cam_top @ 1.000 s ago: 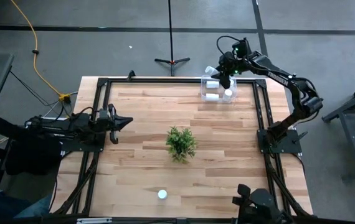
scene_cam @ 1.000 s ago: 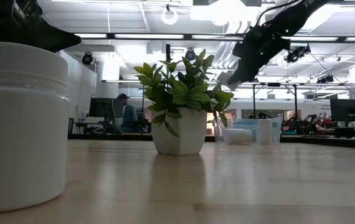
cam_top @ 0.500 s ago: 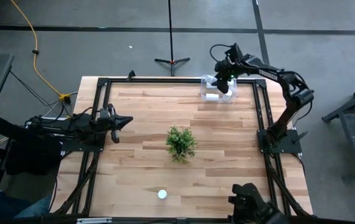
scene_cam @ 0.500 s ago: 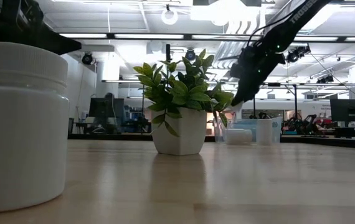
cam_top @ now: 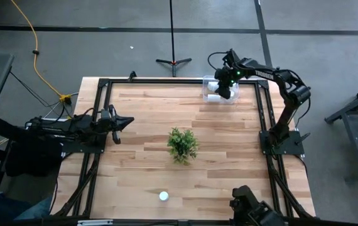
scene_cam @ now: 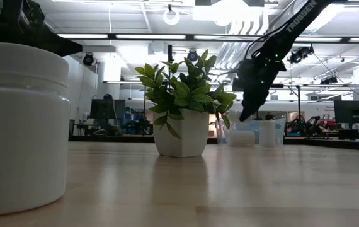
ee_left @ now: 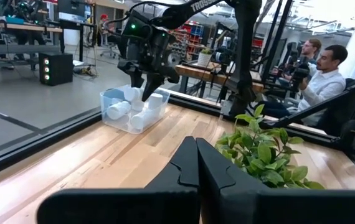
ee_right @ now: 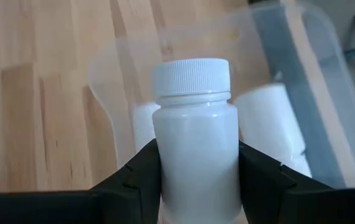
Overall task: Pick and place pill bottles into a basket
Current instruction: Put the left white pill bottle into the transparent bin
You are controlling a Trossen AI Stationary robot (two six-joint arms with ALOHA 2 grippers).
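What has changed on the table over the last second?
The right pincer, gripping a pill bottle, lowered over the clear basket. The left pincer, the plant and the lone bottle near the front edge stayed put.

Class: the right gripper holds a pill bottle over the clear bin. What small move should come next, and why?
Probably lower a little and open. The right gripper grips a bottle directly above the bin, which already holds other bottles, so release looks due.
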